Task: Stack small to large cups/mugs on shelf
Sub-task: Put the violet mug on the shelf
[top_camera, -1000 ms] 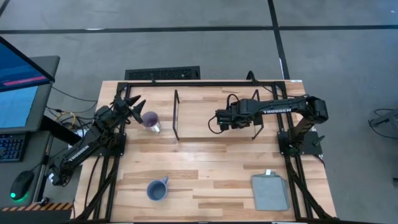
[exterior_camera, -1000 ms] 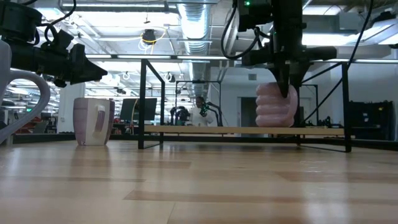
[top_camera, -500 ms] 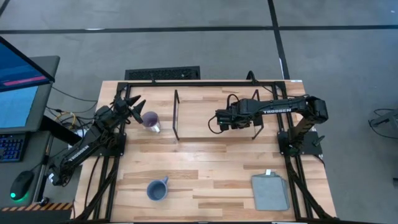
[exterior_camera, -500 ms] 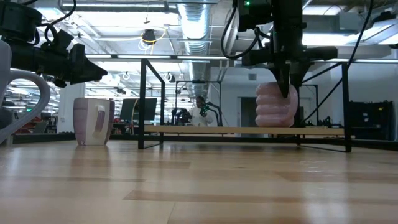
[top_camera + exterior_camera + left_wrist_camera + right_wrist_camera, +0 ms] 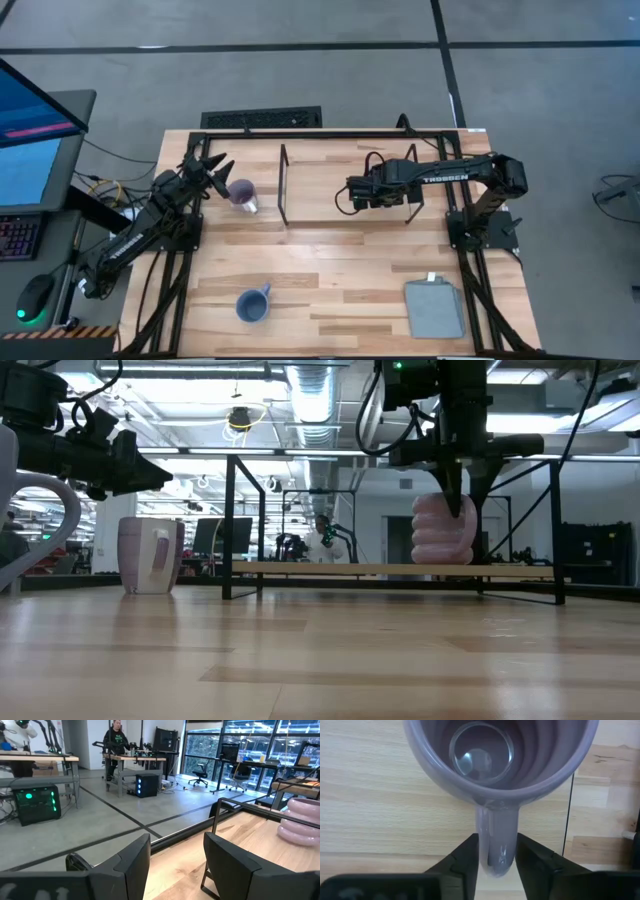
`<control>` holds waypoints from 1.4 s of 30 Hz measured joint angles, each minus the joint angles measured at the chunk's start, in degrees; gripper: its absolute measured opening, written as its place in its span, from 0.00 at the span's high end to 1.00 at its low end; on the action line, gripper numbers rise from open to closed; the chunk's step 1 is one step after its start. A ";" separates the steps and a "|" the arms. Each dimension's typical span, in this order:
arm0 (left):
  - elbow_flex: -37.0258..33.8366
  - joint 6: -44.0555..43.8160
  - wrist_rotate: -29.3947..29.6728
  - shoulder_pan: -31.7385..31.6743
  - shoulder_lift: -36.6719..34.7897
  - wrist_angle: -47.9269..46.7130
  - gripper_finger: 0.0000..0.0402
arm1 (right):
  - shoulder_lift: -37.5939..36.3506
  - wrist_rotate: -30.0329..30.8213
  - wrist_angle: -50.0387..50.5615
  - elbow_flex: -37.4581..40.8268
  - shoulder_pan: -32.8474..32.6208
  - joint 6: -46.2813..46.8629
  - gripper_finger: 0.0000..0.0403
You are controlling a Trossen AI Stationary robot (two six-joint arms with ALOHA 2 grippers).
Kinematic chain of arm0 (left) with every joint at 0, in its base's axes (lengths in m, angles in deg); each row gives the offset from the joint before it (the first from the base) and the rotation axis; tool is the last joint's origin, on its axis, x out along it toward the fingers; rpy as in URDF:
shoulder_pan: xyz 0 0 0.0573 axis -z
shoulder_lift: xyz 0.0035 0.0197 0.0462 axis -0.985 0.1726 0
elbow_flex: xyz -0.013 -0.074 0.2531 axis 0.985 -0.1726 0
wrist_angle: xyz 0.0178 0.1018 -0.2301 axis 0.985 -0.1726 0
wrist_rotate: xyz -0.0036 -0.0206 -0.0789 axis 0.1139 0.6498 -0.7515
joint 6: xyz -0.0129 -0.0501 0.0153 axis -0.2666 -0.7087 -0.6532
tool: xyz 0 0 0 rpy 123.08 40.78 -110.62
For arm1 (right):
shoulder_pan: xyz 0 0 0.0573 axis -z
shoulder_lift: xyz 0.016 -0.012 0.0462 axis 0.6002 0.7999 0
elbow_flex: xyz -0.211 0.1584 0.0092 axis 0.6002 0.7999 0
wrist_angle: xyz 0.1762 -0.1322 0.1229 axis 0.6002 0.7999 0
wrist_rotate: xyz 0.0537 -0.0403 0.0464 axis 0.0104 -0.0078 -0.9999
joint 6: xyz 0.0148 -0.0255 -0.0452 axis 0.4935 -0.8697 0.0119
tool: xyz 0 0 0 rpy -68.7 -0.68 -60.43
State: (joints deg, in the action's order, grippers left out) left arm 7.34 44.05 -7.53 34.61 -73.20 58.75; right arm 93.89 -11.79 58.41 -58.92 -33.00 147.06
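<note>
Step in hand: release of the first mug on the shelf.

1. Locate the right claw [image 5: 459,500]. It stands over the shelf [image 5: 345,200], directly above the ribbed light purple mug [image 5: 445,530], which rests upright on the shelf board near its right-hand wire frame.
2. Check the grip in the right wrist view. The mug's handle [image 5: 496,840] lies between the two fingers [image 5: 464,860], and a thin gap shows on each side. Treat the claw as narrowly parted, straddling the handle and no longer clamping it.
3. Locate the left claw [image 5: 213,167]. It waits near the bench's left rear, just beside the second light purple mug [image 5: 241,193], which stands upright on the bench outside the shelf's left wire frame. Its fingers stand apart and hold nothing.
4. Note the blue mug [image 5: 251,304]. It sits on the bench toward the front left, well apart from both arms. A grey folded cloth [image 5: 434,308] lies at the front right and is not part of the task.

Next move, as a judgement: lift the right claw clear of the handle without tipping the mug, then fetch the next larger mug and stack it on the one on the shelf.
</note>
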 joint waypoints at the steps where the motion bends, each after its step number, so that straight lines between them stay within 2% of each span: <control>1: -0.01 0.00 0.00 0.00 0.00 0.00 0.56 | 0.00 0.01 0.01 0.00 0.00 0.02 0.63; 9: -0.01 0.00 0.00 0.00 0.01 0.00 0.56 | 0.00 -2.72 0.82 0.00 0.00 0.06 0.59; 42: -0.02 0.02 0.00 -0.02 -0.01 0.00 0.56 | 0.00 -8.87 -1.26 0.00 -0.15 -1.14 0.60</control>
State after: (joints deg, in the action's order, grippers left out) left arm 7.32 44.07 -7.53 34.59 -73.21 58.75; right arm 93.89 -20.66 57.14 -58.92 -33.16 145.92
